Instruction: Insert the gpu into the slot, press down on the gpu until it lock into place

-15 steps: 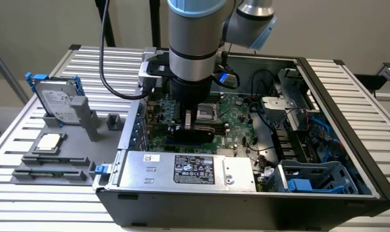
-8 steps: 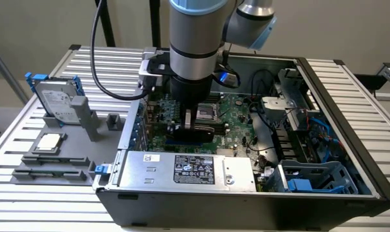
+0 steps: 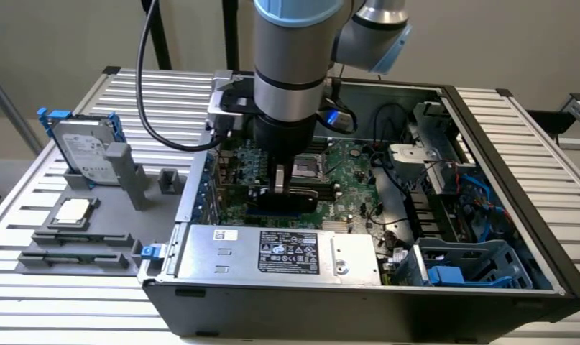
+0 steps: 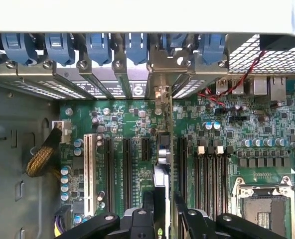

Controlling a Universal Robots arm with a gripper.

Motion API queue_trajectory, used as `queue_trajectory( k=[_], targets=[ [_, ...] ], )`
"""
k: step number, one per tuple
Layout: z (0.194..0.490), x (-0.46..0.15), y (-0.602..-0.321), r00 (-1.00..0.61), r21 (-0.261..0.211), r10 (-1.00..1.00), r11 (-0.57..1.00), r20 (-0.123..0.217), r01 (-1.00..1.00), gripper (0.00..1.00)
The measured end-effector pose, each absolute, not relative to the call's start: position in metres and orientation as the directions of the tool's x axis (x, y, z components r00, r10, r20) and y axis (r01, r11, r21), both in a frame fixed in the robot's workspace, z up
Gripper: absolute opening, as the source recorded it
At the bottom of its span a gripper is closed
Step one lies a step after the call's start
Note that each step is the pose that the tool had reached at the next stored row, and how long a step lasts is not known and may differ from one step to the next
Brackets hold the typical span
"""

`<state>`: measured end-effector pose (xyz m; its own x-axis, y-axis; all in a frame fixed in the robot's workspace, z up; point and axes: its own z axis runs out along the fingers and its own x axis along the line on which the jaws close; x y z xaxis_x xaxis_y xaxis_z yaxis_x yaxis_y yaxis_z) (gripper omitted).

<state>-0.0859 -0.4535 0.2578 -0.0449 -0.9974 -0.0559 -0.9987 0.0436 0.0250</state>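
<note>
Pointing straight down, the grey robot arm (image 3: 290, 65) is set inside the open black metal computer case (image 3: 366, 316), over its green motherboard (image 3: 352, 162). The gripper (image 4: 162, 211) is closed narrowly on the thin black gpu card (image 4: 160, 181). This card is held upright on edge above the motherboard, with its silver bracket (image 4: 160, 94) at the case wall. The long blue slot (image 3: 270, 213) is seen just below the card's lower edge.

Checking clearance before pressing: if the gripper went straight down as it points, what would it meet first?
The gripper, jaws shut on the gpu, would likely drive the card's lower edge into the slot first; depth is unclear.
</note>
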Motion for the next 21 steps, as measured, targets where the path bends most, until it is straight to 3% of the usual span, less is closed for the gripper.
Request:
queue_trajectory(
  k=[21],
  targets=[
    [0.2644,-0.0831,-0.4532,-0.041,0.041,-0.998,0.038,-0.055,-0.998,0.26]
  ],
)
